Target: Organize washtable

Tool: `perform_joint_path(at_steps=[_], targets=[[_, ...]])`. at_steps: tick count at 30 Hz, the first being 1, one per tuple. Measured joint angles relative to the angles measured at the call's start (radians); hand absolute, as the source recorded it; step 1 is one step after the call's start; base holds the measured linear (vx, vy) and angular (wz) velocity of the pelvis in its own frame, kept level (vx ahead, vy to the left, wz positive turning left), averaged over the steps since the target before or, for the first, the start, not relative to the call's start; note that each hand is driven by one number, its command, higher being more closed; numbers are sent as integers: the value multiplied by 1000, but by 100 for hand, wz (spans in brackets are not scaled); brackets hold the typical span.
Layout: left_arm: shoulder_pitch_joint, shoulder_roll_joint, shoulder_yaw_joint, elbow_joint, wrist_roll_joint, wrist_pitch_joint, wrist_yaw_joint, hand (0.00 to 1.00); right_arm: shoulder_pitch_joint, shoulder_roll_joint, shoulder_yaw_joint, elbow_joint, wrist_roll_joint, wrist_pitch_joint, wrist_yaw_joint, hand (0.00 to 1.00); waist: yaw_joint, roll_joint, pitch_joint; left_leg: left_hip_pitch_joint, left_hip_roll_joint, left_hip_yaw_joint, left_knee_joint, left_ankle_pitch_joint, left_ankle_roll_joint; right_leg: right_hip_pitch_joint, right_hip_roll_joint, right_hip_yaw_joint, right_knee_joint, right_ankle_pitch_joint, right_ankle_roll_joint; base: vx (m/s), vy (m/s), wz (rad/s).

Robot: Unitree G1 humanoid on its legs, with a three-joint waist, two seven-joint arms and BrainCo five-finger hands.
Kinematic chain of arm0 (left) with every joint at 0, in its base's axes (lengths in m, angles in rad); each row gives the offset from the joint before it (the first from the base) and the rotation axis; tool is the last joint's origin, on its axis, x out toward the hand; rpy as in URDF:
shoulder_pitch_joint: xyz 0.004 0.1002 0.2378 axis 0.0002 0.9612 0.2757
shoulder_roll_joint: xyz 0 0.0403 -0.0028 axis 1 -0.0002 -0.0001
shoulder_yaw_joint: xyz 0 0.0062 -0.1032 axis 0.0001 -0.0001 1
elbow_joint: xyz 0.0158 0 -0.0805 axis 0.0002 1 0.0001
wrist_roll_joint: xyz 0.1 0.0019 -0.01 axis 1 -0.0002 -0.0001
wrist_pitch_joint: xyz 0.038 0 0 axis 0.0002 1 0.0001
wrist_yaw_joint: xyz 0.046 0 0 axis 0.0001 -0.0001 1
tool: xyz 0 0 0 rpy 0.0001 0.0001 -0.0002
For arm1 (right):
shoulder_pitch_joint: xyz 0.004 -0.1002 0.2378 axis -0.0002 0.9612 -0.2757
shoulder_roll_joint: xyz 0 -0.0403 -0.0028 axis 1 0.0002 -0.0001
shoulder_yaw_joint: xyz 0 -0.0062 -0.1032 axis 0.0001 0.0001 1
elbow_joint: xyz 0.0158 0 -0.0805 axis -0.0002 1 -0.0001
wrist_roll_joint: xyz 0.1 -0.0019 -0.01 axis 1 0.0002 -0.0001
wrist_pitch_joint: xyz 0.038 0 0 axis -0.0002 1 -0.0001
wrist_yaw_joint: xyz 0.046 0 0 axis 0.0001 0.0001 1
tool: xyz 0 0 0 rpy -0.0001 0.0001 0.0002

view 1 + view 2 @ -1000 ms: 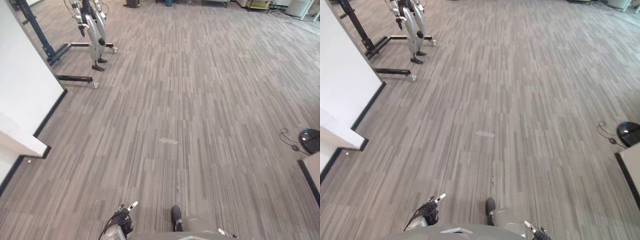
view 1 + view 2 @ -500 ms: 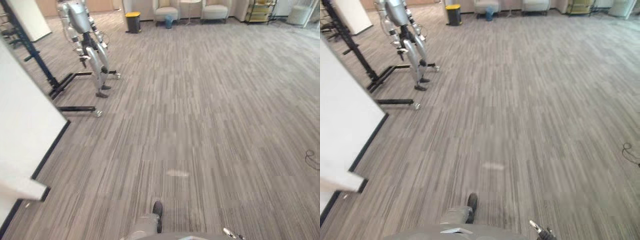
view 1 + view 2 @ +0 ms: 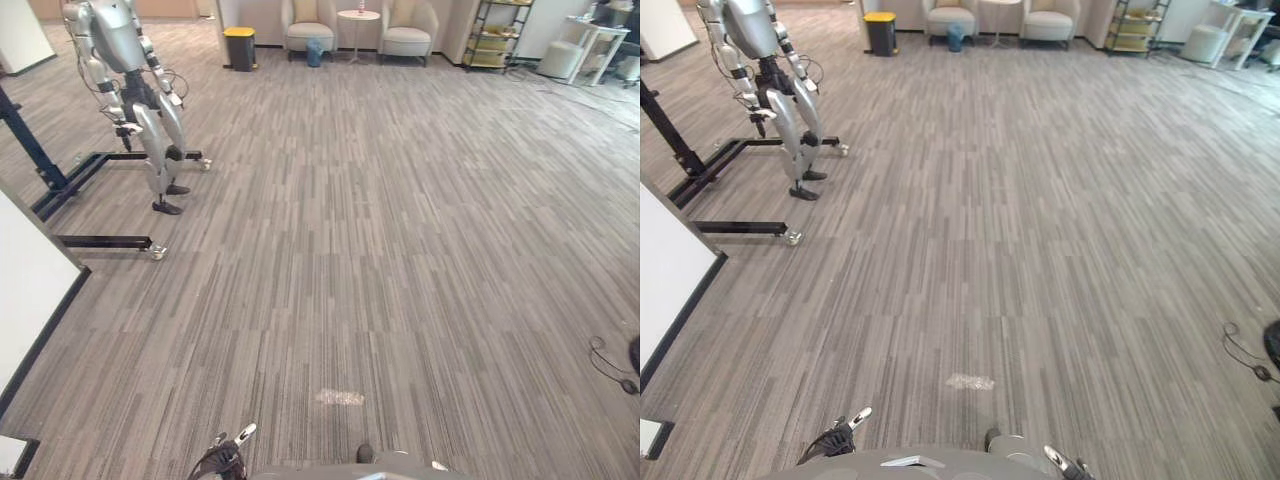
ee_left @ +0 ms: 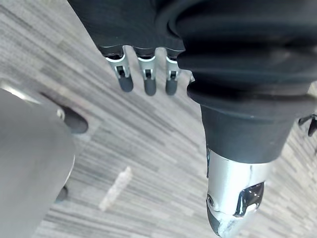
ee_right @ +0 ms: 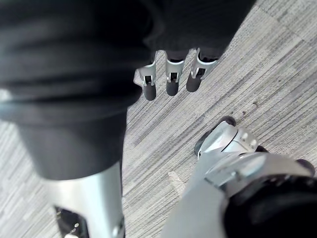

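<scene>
Grey striped carpet [image 3: 400, 250] spreads before us, with a small pale patch [image 3: 340, 397] on it toward six o'clock, just ahead. At ten o'clock another humanoid robot [image 3: 125, 60] hangs on a black wheeled stand [image 3: 60, 190]. A white panel [image 3: 30, 290] edges the floor at nine o'clock. Far off at eleven stands a yellow bin [image 3: 239, 47]. At twelve, two pale armchairs [image 3: 307, 22] flank a small round table [image 3: 358, 16], and at one o'clock we see a shelf rack [image 3: 493, 32].

Our left hand [image 4: 138, 34] hangs low at seven o'clock, fingers [image 4: 145, 84] straight and loose, holding nothing. Our right hand [image 5: 173, 29] hangs at five o'clock, its fingers [image 5: 171, 82] likewise relaxed and empty over the carpet. Where the washtable stands we cannot tell.
</scene>
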Motion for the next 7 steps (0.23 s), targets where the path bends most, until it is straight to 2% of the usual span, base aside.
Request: perform_joint_path(at_steps=[1,2,4,7], targets=[[9,-12,2,1,0,0,-1,0,6,-10,1,0,-1,3,-1,0,0,21,-14,4,20,-10,-10,-9,-14,11,16,-15,-24,-2,-10,385,-161,13],[8,-21,6,8,2,2,-3,0,-2,-20,3,-1,-2,5,-1,0,0,30,-23,9,34,-21,-15,-12,-21,27,26,-27,-41,5,-16,371,-145,16],[-1,-29,8,26,3,5,-5,0,-18,-29,8,0,-2,9,-1,0,-2,43,-25,15,50,-40,-22,-16,-27,34,42,-41,-53,8,-18,289,-113,16],[-4,-39,39,36,21,5,-7,0,-41,-32,15,0,-2,8,0,0,1,47,-28,45,72,-50,-41,-22,-39,74,59,-46,-85,8,-19,188,-53,8]])
